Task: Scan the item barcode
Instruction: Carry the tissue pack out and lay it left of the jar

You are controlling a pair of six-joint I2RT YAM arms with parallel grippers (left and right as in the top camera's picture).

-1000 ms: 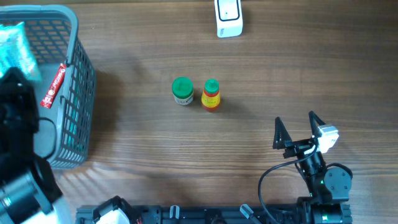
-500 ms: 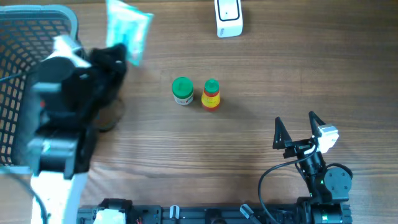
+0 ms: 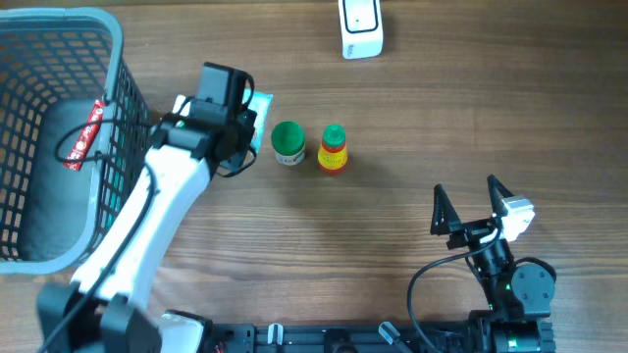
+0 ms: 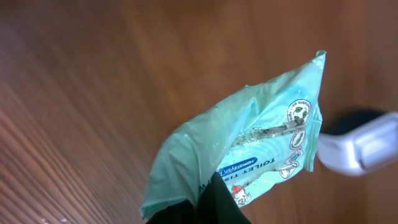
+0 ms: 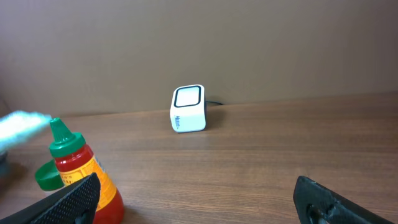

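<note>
Mint-green tissue packet (image 4: 249, 149) pinched in left jaws; right jaws spread — empty.

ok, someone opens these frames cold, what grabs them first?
The left gripper draws the eye: its arm stretches past the grey basket and it is shut on a pale green tissue pack, just left of a green-lidded jar and a red sauce bottle at mid-table. The white scanner stands at the far edge, and the right gripper sits open at the near right.
</note>
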